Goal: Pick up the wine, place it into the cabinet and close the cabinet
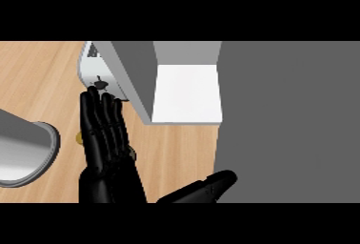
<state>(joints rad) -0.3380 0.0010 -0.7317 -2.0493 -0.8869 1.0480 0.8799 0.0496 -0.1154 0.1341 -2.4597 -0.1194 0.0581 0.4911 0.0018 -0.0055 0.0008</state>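
**Reach for the wine under way, bottle mostly hidden**

At far left you see a grey round vessel [25, 152] on the worktop [42, 81]. Next, your left robot hand [105, 138] reaches up the view, fingers straight and together, tips in front of a white toaster with dark knobs [101, 83]. The toaster stands beside the cabinet [186, 90]. The risk as I judge it: straight fingers could slide off the door's edge or catch the knob, leaving the door short of shut. Part of a robot hand [207, 188] lies low near the bottom edge; which hand it belongs to, and whether your right hand is open or closed, I cannot tell. You can see only a little of the wine; it is outside the cabinet, mostly hidden by your left hand.
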